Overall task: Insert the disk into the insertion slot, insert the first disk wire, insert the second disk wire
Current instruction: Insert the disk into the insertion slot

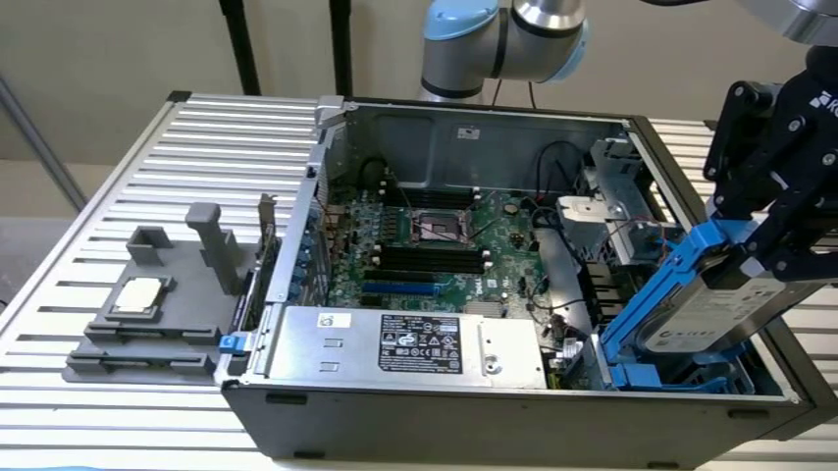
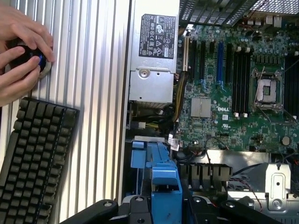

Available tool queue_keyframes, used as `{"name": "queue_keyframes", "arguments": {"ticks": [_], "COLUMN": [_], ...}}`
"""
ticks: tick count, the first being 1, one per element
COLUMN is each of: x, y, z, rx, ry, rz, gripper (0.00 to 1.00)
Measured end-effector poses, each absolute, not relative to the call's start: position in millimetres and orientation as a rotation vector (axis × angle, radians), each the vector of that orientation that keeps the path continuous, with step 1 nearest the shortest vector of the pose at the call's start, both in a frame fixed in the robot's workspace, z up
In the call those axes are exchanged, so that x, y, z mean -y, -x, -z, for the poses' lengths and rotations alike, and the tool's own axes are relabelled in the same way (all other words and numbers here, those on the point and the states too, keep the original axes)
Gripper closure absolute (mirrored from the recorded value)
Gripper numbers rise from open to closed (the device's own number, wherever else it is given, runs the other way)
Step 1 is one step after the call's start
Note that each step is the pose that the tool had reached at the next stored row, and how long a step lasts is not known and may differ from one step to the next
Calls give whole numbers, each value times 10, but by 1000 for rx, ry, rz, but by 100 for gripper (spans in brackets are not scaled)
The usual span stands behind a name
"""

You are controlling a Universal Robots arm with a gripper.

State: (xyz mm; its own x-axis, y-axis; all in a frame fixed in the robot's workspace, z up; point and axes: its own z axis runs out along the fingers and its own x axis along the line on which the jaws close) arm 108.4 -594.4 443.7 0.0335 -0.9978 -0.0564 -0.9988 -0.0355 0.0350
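Note:
The disk (image 1: 724, 312), a silver-grey drive with a white label, sits in its blue carrier frame (image 1: 668, 294) and hangs tilted above the case's corner on the exterior view's right. My black gripper (image 1: 766, 263) is shut on its upper end. The disk's lower end dips into the insertion slot (image 1: 674, 378), whose blue rails show at the case floor. In the wrist view the blue carrier (image 2: 166, 184) runs out from between my gripper (image 2: 166, 207) fingers toward the slot's blue rails (image 2: 139, 156).
The open dark grey case (image 1: 524, 402) holds the motherboard (image 1: 433, 245) and the silver power-supply box (image 1: 406, 343). A grey fixture with a chip (image 1: 141, 299) stands at the exterior view's left. A person's hands (image 2: 21, 56) grip a knob beside a black keyboard (image 2: 32, 158).

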Motion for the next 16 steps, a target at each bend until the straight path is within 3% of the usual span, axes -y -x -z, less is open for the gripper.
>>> {"name": "queue_keyframes", "arguments": {"ticks": [16], "x": [5945], "y": [-1084], "z": [-4368], "rx": [-2161], "ry": [2238], "rz": [-122], "gripper": [67]}}
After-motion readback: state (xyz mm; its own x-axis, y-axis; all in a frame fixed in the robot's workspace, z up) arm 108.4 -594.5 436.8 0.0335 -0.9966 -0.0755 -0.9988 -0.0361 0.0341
